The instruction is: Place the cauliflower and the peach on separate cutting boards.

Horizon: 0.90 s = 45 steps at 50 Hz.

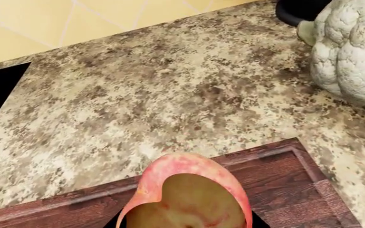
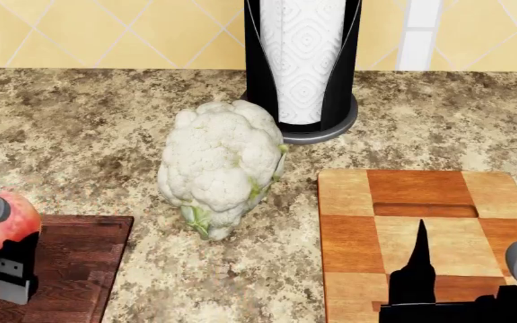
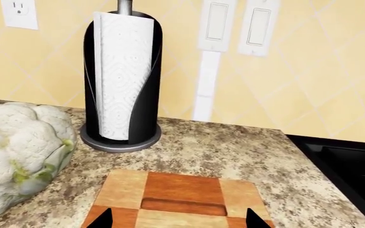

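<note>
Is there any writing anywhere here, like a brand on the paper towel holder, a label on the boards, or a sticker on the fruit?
None: no words, numbers or logos show in any view.
Paper towel roll: only an embossed diamond pattern.
Checkered cutting board and dark cutting board: bare wood.
Peach and cauliflower: no stickers.
Wall outlet and light switches: unmarked.

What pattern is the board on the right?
Checkered light tan and orange-brown wooden cutting board; clearest in the head view.
</note>
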Available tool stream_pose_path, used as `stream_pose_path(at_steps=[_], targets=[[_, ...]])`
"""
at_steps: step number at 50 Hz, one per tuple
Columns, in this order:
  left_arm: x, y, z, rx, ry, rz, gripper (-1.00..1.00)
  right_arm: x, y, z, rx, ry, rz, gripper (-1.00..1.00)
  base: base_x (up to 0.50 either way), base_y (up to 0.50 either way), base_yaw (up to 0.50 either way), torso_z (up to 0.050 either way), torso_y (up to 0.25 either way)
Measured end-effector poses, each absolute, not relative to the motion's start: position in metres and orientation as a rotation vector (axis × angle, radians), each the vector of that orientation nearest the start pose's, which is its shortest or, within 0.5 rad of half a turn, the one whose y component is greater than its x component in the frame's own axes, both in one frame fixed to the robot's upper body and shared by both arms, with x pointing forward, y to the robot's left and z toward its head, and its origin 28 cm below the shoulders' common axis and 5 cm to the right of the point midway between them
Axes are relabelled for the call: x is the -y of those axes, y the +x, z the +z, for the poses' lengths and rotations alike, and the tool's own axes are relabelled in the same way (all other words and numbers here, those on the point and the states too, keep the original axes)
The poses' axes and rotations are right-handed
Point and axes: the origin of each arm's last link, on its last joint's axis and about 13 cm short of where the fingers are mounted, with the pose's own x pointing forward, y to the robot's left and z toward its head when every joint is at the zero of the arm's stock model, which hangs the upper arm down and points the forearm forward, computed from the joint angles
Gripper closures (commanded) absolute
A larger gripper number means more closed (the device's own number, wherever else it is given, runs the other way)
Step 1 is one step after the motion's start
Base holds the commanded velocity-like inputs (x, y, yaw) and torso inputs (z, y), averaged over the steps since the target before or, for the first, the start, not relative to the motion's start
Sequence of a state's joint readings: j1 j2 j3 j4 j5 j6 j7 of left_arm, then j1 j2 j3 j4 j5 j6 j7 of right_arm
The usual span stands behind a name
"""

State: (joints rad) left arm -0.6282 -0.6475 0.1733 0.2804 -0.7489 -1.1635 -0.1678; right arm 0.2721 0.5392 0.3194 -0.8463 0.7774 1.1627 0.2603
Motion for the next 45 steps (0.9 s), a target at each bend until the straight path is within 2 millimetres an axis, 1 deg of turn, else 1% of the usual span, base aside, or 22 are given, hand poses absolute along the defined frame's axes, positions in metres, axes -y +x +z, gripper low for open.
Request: stream_pose_path(at_steps=[15, 26, 27, 45], targets=[[-0.304, 0.263, 0.157, -0.471, 0.232, -0.13, 1.0, 0.179, 0.188, 0.19, -0.023, -0.112, -0.001, -1.0, 0.0, 0.0, 0.0, 0.0, 0.001], [-0.306, 0.264, 0.157, -0.471, 0.227, -0.135, 1.0, 0.179, 0.188, 0.188, -0.028, -0.108, -0.003, -1.0, 0.0, 0.0, 0.0, 0.0, 0.0], [-0.306, 0.264, 0.157, -0.472, 0.226, -0.135, -1.0, 0.179, 0.188, 0.187, -0.029, -0.107, -0.004, -1.0, 0.01, 0.0, 0.0, 0.0, 0.0], [-0.31, 0.261, 0.153, -0.507, 0.211, -0.112, -1.0, 0.181, 0.188, 0.182, -0.042, -0.098, -0.009, -1.0, 0.0, 0.0, 0.0, 0.0, 0.0]])
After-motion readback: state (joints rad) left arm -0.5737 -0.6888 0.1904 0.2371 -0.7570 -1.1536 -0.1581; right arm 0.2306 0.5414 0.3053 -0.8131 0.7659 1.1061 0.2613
